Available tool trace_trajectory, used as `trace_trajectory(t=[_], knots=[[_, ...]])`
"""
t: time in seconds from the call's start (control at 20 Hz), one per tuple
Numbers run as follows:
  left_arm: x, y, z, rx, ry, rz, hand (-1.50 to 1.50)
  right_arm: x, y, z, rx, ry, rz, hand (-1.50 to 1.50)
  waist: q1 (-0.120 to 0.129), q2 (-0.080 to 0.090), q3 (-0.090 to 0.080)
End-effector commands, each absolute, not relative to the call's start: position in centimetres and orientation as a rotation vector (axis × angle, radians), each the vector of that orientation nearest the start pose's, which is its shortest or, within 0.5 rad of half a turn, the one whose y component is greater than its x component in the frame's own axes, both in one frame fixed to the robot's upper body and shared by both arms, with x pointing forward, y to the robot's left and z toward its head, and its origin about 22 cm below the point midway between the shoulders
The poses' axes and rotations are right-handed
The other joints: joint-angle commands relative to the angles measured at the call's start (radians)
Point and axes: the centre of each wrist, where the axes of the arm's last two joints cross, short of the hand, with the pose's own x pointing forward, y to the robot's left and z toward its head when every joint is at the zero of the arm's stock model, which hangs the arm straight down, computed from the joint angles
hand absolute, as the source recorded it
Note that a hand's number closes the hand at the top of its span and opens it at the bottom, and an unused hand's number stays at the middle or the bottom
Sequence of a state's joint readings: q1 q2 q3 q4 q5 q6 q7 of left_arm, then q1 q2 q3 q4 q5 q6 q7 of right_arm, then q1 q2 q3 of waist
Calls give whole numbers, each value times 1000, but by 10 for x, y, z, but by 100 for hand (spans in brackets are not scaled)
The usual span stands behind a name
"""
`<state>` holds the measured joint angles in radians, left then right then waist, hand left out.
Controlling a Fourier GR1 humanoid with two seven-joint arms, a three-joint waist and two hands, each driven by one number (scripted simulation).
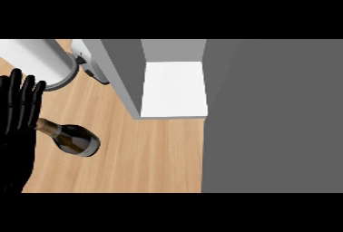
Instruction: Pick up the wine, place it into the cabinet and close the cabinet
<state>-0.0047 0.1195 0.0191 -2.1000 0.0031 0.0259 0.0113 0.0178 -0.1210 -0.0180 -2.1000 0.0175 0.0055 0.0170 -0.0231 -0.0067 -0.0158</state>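
Nearest the viewpoint, at the left edge, the robot's black left hand stands with fingers straight and spread, holding nothing; its fingertips point toward the top of the view, and its inner edge overlaps the neck end of the bottle; whether they touch cannot be told. Dark glass wine bottle, brownish-olive with a gold-tan neck and a pale highlight along its rounded shoulder; it stands upright on the light wooden counter, seen from above, left of centre; its long axis runs diagonally in the view, neck toward the upper left at the hand, broad base toward the lower right. Beyond the bottle, toward the top, an open grey cabinet shows a white interior shelf; a large plain grey panel fills the right side from top to bottom, well apart from the bottle. At upper left, a white cylindrical object with a grey end cap lies beside the cabinet's edge; the right hand does not appear.
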Motion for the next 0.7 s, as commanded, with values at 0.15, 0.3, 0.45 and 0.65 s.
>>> trace_trajectory(t=[0.15,0.3,0.45,0.65], knots=[[224,277,115,786,-1948,307,-150,192,-244,131,-73,-2091,120,-150,1,9,22],[225,288,121,928,-1916,678,-150,194,-220,124,215,-2027,206,-150,57,16,19],[243,283,124,1062,-1868,873,-150,189,-205,132,380,-2010,261,-150,-3,20,18],[282,249,132,1126,-1853,997,-150,186,-196,136,497,-1978,318,-150,-52,23,21]])
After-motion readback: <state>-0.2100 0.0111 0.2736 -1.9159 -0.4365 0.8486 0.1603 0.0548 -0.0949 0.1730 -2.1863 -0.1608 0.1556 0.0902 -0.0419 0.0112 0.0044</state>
